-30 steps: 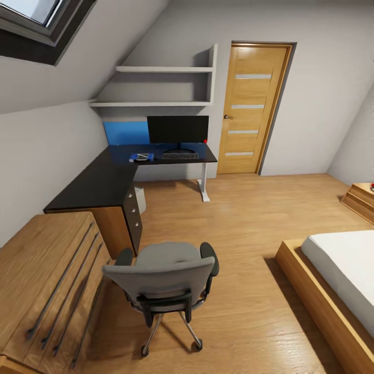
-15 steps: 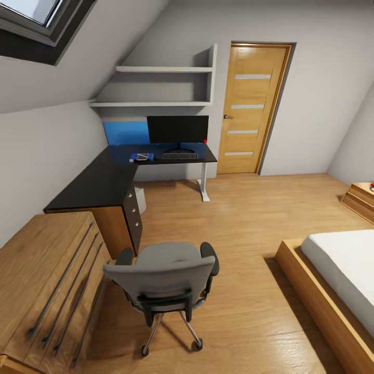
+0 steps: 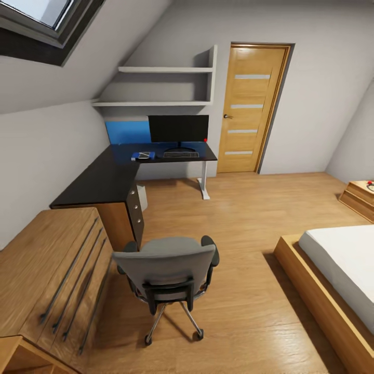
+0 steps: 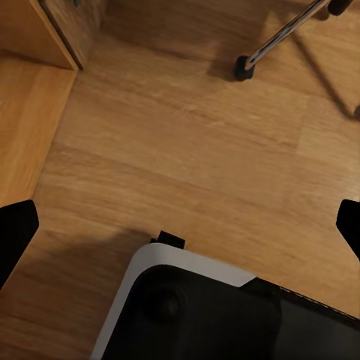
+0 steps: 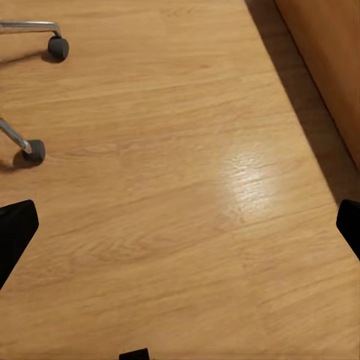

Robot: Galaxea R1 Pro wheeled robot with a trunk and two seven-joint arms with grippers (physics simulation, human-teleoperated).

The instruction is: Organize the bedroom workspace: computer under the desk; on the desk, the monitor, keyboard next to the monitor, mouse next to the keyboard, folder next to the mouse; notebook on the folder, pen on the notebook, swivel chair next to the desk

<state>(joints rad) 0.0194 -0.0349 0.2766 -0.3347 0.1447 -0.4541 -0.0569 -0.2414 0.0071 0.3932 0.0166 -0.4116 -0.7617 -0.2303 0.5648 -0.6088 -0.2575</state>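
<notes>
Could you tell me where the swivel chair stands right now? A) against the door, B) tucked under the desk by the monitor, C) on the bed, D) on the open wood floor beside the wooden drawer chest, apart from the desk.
D: in the head view the swivel chair stands on the floor next to the wooden drawer chest, short of the desk.

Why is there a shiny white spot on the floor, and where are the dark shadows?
Right wrist view: the shiny patch is light glaring off the glossy wood floor, and a dark band of shadow runs along the wooden bed frame. Head view: a soft shadow lies under the swivel chair.
</notes>
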